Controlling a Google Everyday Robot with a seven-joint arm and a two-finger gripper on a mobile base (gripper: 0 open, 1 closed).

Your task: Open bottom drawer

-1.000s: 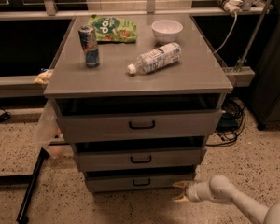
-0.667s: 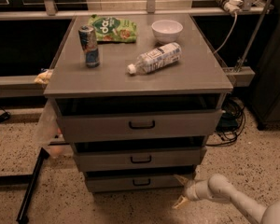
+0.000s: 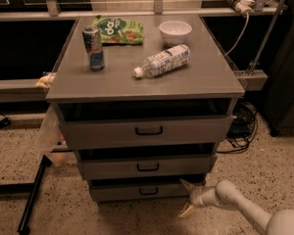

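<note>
Camera view: gripper (image 3: 186, 198) sits low by the cabinet's right front corner, fingers spread wide, holding nothing. Bottom drawer (image 3: 117, 192) is the lowest of three grey fronts and, I judge, not yet pulled. Its black loop handle (image 3: 148, 191) lies left of the gripper, near but apart. I'd slide left, level with the loop, hook a finger behind it, then pull straight out.

Pincer (image 3: 185, 198) at bottom drawer (image 3: 122, 193) right end; handle (image 3: 148, 191) unblocked
</note>
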